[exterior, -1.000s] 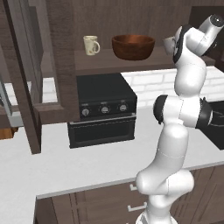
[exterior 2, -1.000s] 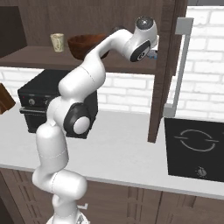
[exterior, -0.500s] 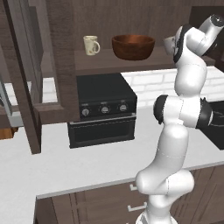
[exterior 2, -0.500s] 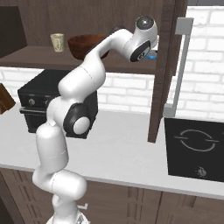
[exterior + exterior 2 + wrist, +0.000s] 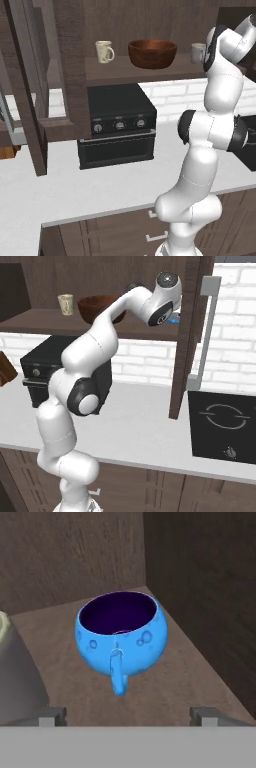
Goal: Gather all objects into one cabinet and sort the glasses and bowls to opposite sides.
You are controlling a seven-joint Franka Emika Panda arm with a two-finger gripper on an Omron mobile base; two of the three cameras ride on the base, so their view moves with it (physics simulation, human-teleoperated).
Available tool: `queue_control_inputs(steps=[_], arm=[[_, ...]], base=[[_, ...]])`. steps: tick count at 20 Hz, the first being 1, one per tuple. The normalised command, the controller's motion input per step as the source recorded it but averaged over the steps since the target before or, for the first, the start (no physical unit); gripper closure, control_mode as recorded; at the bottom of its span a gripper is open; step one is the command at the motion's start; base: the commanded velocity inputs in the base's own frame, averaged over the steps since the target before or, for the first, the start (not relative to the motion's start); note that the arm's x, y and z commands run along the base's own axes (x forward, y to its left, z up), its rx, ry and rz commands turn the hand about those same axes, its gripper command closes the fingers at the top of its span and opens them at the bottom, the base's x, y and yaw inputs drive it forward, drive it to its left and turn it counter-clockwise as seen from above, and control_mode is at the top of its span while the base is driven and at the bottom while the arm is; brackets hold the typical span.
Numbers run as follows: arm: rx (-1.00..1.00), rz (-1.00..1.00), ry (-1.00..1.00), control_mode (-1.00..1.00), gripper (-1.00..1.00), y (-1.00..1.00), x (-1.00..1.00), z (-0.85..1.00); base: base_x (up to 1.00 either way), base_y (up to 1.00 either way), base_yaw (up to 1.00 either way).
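On the dark wood cabinet shelf stands the small bright blue cup, upright in the right back corner, its small handle pointing at me. My gripper is open, its fingertips just short of the cup and not touching it. The pale grey-green mug stands close on the cup's left. In the left base view this mug peeks out beside my arm, right of the large brown wooden bowl and the cream mug. A sliver of the blue cup shows under my hand.
A black oven-like appliance sits on the white counter below the shelf. The cabinet's tall door stands open edge-on right of my hand, with another door at far left. A black cooktop lies at the right.
My hand has shifted only slightly at the shelf's right end. The pale grey-green mug, tilted before, now stands upright a little further right; the cream mug and brown bowl have not moved.
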Motion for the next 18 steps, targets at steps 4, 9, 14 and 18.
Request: queue_control_inputs(steps=[4,9,14,18], arm=[[0.0,-0.03,-0.06,-1.0,-1.0,0.02,-0.43,0.0],[-0.02,0.0,-0.08,-1.0,-1.0,0.41,-0.24,0.0],[-0.03,0.0,-0.09,-1.0,-1.0,0.7,-0.22,0.0],[-0.01,0.0,-0.07,-1.0,-1.0,0.68,-0.23,0.02]], base=[[0.0,0.0,0.0],[0.0,0.0,0.0],[0.0,0.0,0.0],[0.0,0.0,0.0]])
